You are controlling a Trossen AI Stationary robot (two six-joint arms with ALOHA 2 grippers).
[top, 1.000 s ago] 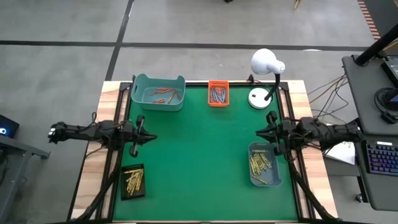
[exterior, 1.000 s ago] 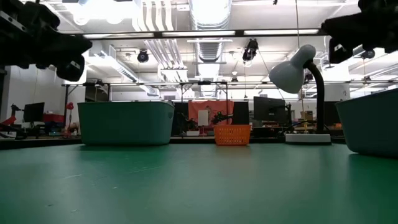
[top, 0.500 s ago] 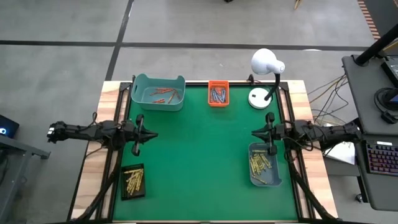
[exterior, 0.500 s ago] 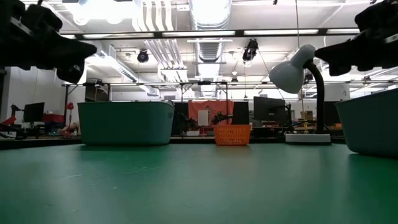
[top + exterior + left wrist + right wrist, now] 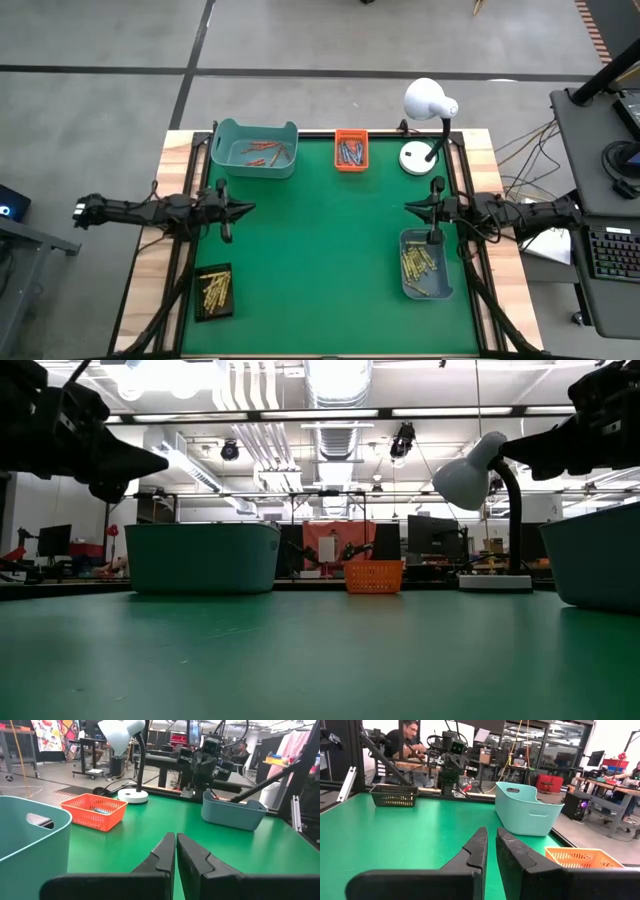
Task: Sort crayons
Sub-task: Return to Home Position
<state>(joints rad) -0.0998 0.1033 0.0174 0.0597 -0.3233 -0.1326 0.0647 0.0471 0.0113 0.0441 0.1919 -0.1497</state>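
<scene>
The crayons lie sorted in four containers. Orange-red ones are in the teal bin at the far left. Blue-grey ones are in the orange basket. Yellow ones are in the grey-blue bin at the right. Gold ones are in the black tray at the near left. My left gripper hovers level at the table's left edge, shut and holding nothing. My right gripper hovers level at the right edge beside the grey-blue bin, shut and holding nothing.
A white desk lamp stands at the far right corner with its base on the table. The green mat lies bare between the two arms. A person sits in the room beyond the table.
My left gripper has swung about at the wrist and now points across the table toward its right edge. My right gripper has rolled, sunk a little, then kept still. Neither has opened or taken hold of anything.
</scene>
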